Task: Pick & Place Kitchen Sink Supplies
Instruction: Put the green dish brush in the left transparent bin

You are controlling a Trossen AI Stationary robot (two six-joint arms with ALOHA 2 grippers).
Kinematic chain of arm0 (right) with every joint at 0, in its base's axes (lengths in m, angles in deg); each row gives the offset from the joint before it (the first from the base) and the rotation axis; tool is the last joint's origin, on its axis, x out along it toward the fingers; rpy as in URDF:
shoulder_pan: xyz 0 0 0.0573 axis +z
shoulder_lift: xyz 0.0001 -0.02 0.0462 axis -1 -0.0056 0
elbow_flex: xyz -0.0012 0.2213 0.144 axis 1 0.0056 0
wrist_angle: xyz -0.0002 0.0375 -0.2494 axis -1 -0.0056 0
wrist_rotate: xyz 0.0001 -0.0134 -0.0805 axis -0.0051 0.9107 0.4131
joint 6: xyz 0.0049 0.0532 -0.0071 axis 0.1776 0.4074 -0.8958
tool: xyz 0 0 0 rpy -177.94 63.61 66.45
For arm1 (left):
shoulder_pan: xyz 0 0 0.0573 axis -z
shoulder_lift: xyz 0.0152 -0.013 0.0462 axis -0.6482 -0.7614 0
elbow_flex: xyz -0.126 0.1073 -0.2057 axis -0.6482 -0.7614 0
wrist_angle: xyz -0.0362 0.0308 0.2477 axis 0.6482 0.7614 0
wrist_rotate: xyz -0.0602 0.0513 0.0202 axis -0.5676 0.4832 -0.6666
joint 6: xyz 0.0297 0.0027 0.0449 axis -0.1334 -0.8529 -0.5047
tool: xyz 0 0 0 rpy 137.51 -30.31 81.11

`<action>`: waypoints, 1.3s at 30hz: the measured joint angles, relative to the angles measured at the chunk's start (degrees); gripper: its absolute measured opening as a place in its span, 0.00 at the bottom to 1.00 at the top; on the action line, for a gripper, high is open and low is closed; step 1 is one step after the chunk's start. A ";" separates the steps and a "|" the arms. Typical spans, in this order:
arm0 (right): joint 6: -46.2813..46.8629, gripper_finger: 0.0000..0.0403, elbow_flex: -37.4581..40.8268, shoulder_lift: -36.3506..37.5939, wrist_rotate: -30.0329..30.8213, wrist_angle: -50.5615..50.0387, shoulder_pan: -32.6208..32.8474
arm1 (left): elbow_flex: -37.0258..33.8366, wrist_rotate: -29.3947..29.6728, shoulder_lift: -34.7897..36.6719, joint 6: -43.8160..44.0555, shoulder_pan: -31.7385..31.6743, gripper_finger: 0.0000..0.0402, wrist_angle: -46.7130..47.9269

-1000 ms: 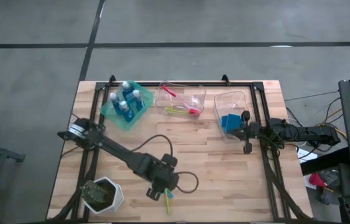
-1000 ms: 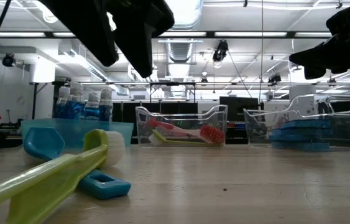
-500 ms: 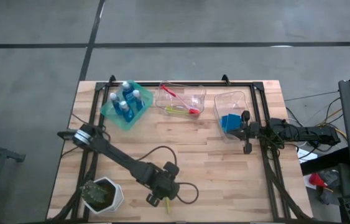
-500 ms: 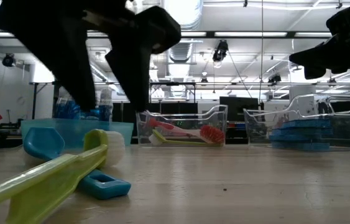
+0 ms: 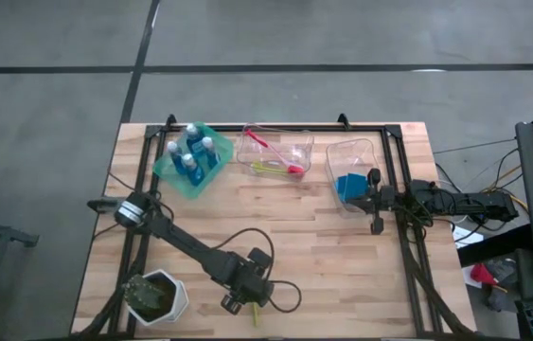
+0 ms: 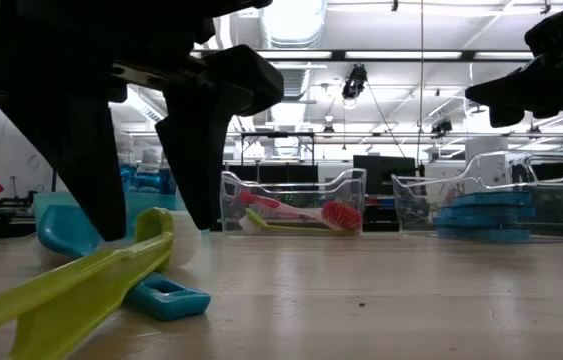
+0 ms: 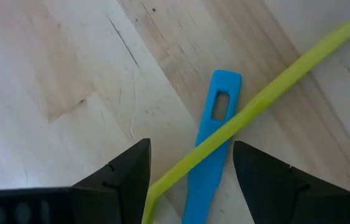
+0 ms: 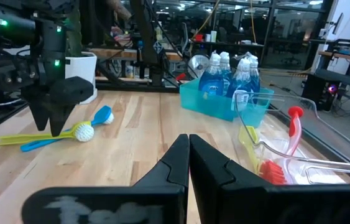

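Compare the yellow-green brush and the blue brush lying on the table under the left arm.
The yellow-green brush lies on top, crossing over the blue brush beneath it. The yellow-green handle is thin and plain; the blue handle is wider, flat, with a slot near its end. The yellow-green handle runs between the open left claw's fingers; the blue one lies partly there. Both lie flat on the wooden table, not yet gripped.

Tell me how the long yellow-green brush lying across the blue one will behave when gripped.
The thin yellow-green plastic brush probably weighs little and may flex. It lies crossed over the blue brush, so lifting could nudge that. The open left gripper straddles its handle; a narrow handle might pivot.
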 joint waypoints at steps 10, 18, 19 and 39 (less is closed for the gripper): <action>0.00 0.02 0.00 0.00 -0.02 0.00 0.02 | -2.27 0.00 0.00 0.35 0.00 0.45 -0.13; 0.00 0.02 0.00 -0.02 -0.02 0.00 0.01 | -4.44 0.15 -0.02 0.61 0.00 0.39 -1.30; 0.00 0.02 0.00 -0.02 -0.02 0.00 0.01 | -4.42 0.29 -0.02 0.61 0.00 0.38 -1.31; 0.00 0.02 0.00 -0.02 -0.02 0.00 0.01 | -4.20 0.29 1.57 1.90 -0.04 0.04 -1.51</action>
